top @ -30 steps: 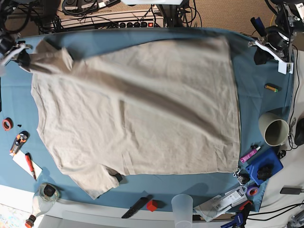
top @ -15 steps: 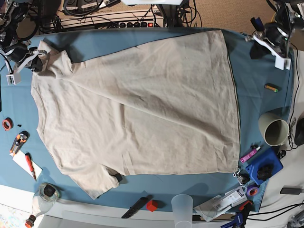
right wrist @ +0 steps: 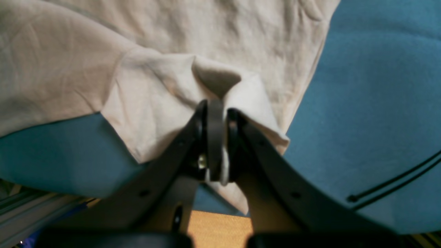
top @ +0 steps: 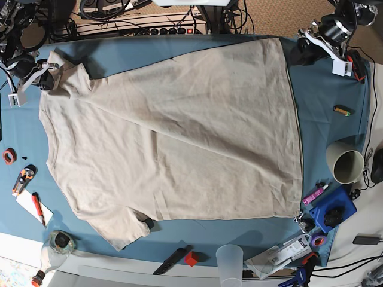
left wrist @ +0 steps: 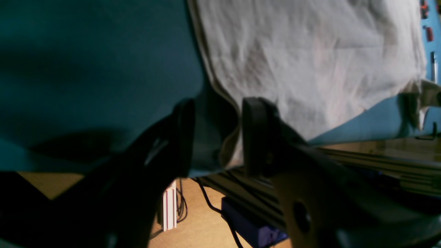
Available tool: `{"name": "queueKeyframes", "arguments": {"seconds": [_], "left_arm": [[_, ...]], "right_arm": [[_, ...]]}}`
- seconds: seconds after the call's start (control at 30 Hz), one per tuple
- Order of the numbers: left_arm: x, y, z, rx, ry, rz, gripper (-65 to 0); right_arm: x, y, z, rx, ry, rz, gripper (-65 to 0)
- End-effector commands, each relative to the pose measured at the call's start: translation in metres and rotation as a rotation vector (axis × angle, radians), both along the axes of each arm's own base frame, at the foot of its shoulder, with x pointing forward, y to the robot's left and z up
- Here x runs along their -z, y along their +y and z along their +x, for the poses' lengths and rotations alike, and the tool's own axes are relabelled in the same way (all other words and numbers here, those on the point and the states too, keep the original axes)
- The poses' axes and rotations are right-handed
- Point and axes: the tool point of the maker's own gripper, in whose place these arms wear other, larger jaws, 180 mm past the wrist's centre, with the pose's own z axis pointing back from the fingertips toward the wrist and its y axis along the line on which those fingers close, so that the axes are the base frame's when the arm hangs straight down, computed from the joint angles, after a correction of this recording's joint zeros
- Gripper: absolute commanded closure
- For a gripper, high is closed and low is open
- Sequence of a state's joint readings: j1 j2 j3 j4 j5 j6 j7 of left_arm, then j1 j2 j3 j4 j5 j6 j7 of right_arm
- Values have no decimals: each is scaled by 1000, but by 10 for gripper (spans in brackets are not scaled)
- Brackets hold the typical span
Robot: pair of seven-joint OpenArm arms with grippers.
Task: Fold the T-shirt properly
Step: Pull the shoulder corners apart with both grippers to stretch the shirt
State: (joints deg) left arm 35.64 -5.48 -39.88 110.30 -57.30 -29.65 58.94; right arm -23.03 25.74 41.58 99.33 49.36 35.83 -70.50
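Observation:
The beige T-shirt [top: 173, 131] lies spread flat on the blue-teal table cloth [top: 329, 119]. At the far left, my right gripper [top: 46, 79] is shut on a sleeve. The right wrist view shows its jaws [right wrist: 215, 137] pinching a bunched fold of the T-shirt [right wrist: 137, 86]. My left gripper [top: 299, 55] is at the shirt's far right corner. Seen from the left wrist, the left gripper [left wrist: 215, 137] is open, its black fingers [left wrist: 255, 137] wide apart. The loose edge of the T-shirt [left wrist: 310, 62] lies between them.
At the right edge are a beige cup [top: 348, 165], a pink marker [top: 315, 194] and a blue box [top: 333, 210]. A clear cup [top: 229, 260], a red block [top: 191, 259] and a black tool [top: 172, 259] line the front. Orange pliers [top: 23, 178] and red tape [top: 8, 156] lie left.
My left gripper has opened, neared the shirt's corner and shifted left toward the far edge. The shirt, stretched and lifted a second ago, now lies flat. The right gripper keeps its hold.

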Motion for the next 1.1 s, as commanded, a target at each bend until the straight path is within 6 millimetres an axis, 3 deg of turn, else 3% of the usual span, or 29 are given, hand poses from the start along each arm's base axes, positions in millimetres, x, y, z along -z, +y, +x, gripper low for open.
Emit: {"name": "queueKeyframes", "arguments": {"seconds": [0.0,0.23,0.4,0.57,0.77,0.83,0.93,1.07], "left_arm": [[-6,-1,-1,1,-20,-9,-239],[-2,-28,-5,45,-19,-55,-239],[15,-46,-4,87,12,0,-240],[36,-43,-7,55,80,71,-241],[37,-44,-9,58,92,66,-239],[36,-47,-10,44,107,36,-181],[38,-52,-16,66,145,9,0],[36,-57,-20,129,134,15,0]], "right_arm": [[-12,-5,7,-12,-33,-22,0],[-12,-5,7,-12,-33,-22,0],[-12,-6,7,-13,-30,-24,0],[-12,-6,6,-14,-25,-25,0],[-12,-6,6,-14,-26,-25,0],[-12,-6,6,-14,-27,-25,0],[-12,-6,7,-14,-27,-25,0],[-14,-5,9,-13,-41,-23,0]]}}
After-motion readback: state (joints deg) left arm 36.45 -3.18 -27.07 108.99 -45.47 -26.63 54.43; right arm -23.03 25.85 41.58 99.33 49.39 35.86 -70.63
